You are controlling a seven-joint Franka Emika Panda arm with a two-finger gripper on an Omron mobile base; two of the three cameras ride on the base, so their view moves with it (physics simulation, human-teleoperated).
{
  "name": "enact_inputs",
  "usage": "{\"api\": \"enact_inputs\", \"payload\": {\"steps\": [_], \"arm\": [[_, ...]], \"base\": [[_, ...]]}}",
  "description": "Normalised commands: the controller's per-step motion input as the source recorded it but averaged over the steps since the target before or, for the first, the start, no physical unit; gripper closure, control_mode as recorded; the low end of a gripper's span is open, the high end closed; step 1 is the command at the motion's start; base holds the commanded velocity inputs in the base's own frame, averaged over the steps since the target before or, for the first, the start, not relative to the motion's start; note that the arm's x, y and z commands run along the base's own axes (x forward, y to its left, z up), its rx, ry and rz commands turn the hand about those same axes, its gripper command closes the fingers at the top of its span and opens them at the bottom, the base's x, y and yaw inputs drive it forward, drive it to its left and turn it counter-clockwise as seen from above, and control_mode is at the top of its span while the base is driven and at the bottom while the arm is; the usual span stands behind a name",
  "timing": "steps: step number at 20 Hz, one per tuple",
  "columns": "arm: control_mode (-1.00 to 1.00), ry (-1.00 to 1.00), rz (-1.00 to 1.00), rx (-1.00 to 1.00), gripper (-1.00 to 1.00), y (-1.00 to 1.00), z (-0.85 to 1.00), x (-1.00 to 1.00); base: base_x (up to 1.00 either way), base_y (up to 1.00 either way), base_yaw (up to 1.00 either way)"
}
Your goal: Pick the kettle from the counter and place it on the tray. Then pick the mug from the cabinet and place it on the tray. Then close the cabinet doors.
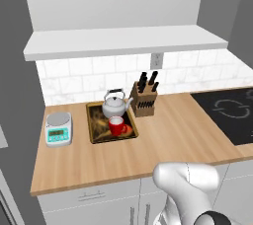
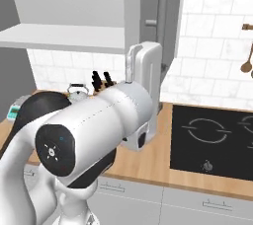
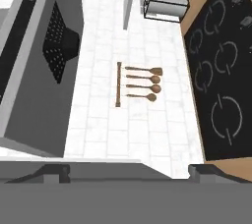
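The silver kettle point(image 1: 114, 104) and the red mug point(image 1: 116, 125) both stand on the dark tray point(image 1: 113, 140), at the left of the wooden counter point(image 1: 173, 135). Above them is the cabinet's white shelf base point(image 1: 123, 41). Grey door panels stand out at the far left point(image 1: 17, 95) and upper right point(image 1: 242, 17). In the right base view my white hand point(image 2: 148, 71) is raised close beside the right cabinet door point(image 2: 148, 2), just below and left of its vertical bar handle point(image 2: 160, 36). My gripper point(image 3: 129, 171) is open, with nothing between its fingertips.
A white-and-teal scale point(image 1: 59, 128) sits left of the tray and a knife block point(image 1: 144, 101) to its right. The black stovetop point(image 1: 230, 113) fills the counter's right end. Wooden spoons point(image 3: 142, 83) hang on the tiled wall beside a range hood point(image 3: 44, 56).
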Motion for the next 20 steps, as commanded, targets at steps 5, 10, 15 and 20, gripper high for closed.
{"api": "enact_inputs", "payload": {"steps": [5,10,15,20], "arm": [[-1.0,0.08,0.21,-0.03,-1.0,0.56,-0.06,0.37],[-1.0,0.0,0.21,-0.02,-1.0,0.65,-0.16,0.41],[-1.0,0.0,0.2,-0.01,-1.0,0.63,-0.18,0.51],[-1.0,0.0,0.2,-0.02,-1.0,0.61,-0.1,0.58]], "base": [[0.0,0.0,0.0],[0.0,0.0,0.0],[0.0,0.0,0.0],[0.0,0.0,0.0]]}}
